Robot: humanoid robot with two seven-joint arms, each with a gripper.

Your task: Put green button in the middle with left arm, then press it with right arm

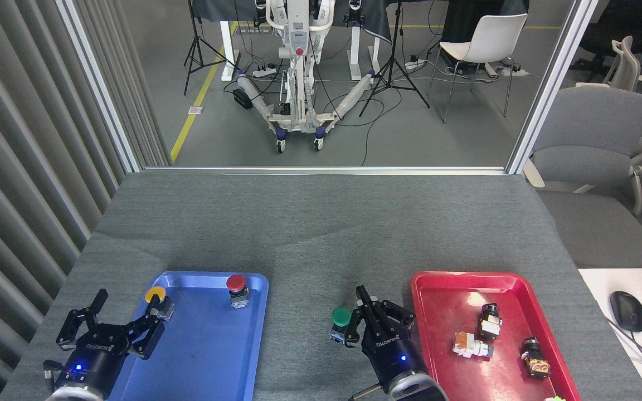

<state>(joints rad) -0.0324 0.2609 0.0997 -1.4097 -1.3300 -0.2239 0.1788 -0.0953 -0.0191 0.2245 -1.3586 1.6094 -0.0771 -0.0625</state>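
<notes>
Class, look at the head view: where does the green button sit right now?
The green button stands on the grey cloth between the blue tray and the red tray, just left of the right end effector.

the worktop (321, 234) is covered in matt grey woven cloth with a rough, grainy texture. the blue tray (209, 356) and red tray (455, 301) look smooth and glossy, like hard plastic. the green button (341, 317) has a smooth, slightly shiny plastic cap. both grippers are matt black.
</notes>
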